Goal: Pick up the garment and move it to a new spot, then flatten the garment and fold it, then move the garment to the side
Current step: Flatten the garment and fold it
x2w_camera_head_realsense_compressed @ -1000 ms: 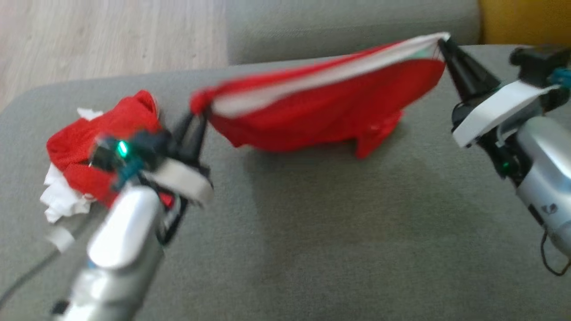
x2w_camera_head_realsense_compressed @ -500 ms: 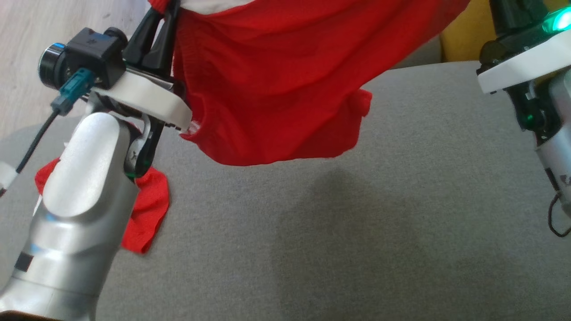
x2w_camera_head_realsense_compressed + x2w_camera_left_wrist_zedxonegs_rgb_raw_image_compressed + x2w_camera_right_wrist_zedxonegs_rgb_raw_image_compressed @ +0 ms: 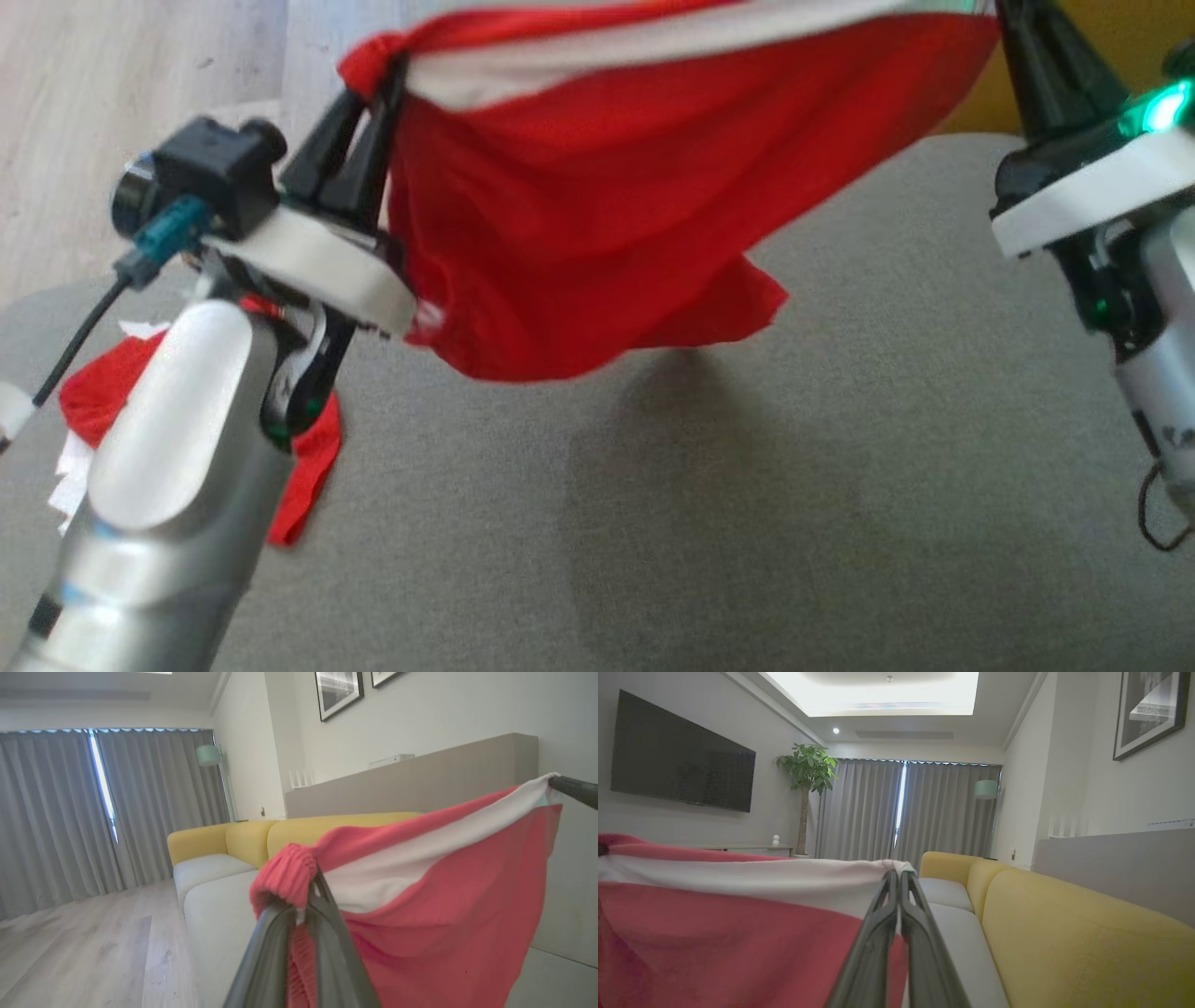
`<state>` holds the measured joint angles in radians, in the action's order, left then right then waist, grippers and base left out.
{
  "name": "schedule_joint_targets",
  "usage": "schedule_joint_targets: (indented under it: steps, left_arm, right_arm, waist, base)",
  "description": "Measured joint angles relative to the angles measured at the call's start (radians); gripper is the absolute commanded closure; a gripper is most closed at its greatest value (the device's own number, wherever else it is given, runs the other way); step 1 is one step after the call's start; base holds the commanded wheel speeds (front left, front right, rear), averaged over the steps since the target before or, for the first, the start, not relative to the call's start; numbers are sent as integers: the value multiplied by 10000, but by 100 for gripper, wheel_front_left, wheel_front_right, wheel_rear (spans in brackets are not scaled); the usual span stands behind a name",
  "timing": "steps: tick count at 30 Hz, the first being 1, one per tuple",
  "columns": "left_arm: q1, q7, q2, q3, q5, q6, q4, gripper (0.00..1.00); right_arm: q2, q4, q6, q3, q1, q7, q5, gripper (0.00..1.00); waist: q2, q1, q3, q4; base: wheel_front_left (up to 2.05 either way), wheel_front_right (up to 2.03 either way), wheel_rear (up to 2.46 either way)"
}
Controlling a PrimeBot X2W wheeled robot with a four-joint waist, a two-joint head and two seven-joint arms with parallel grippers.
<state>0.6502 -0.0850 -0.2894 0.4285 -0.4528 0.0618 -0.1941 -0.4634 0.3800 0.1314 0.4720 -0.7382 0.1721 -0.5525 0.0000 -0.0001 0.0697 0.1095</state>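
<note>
The garment (image 3: pixel 607 205) is red with a white band along its top edge and hangs stretched between my two grippers above the grey cushion (image 3: pixel 747 523). My left gripper (image 3: pixel 387 79) is shut on the bunched left corner; in the left wrist view the left gripper (image 3: pixel 312 879) pinches the ribbed red hem, and the garment (image 3: pixel 444 905) drapes to its right. My right gripper (image 3: pixel 1001 11) is shut on the white right corner. In the right wrist view the right gripper (image 3: pixel 896 875) pinches that band, and the garment (image 3: pixel 714 924) spreads to its left.
A second red and white cloth pile (image 3: pixel 103 401) lies on the cushion at the left, partly hidden behind my left forearm. Wooden floor (image 3: pixel 93 112) lies beyond the cushion's far left edge. A yellow sofa (image 3: pixel 1064 933) stands on the right.
Both grippers have lifted the garment from the cushion, and it now hangs in the air. The head view itself has also shifted. Both grips have held.
</note>
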Motion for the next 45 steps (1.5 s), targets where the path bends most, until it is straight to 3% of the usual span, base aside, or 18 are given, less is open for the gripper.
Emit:
schedule_joint_targets:
  steps: [9, 13, 17, 22, 29, 33, 38, 45]
  left_arm:
    - [-111, -932, -374, -15, -441, 6, 474, 100]
    - [987, -1350, -420, -36, -520, 190, -176, 100]
    - [3166, -1237, -487, -171, -384, 353, -1425, 100]
    - [5895, -211, -58, -274, -35, 439, -3584, 100]
    - [8186, 1476, 817, -431, 50, 533, -5459, 100]
    - [7964, 2029, 1323, -667, -311, 533, -6700, 100]
    - [7068, 2479, 2042, -295, -435, 631, -7655, 100]
    - [5344, 2725, 1971, 1122, -853, 708, -7848, 100]
  right_arm:
    - [-19, -464, 0, -453, 249, -963, 190, 100]
    - [-8, -19, 0, -150, -746, -1363, 698, 100]
    - [295, 1358, 0, 249, -3107, -1260, 1626, 100]
    - [1452, 4125, 0, 38, -6004, -59, 2075, 100]
    - [1747, 5977, 2, -1076, -7729, 821, 3001, 100]
    - [2146, 6987, 2, -1273, -7338, 849, 3323, 100]
    - [1998, 8044, 2, -1292, -6264, 848, 3244, 100]
    - [1885, 8445, 2, -437, -5293, 736, 2694, 100]
  waist:
    - [0, 1, -717, 190]
    - [0, 3, -1542, 312]
    - [0, 4, -2602, 459]
    - [0, 7, -4003, 712]
    - [-1, 3, -5097, 872]
    - [-1, 4, -5338, 982]
    - [-1, 3, -5581, 735]
    - [0, 1, -5337, 480]
  base:
    - [0, 0, 0]
    - [0, 0, 0]
    - [0, 0, 0]
    - [0, 0, 0]
    - [0, 0, 0]
    - [0, 0, 0]
    - [0, 0, 0]
    - [0, 0, 0]
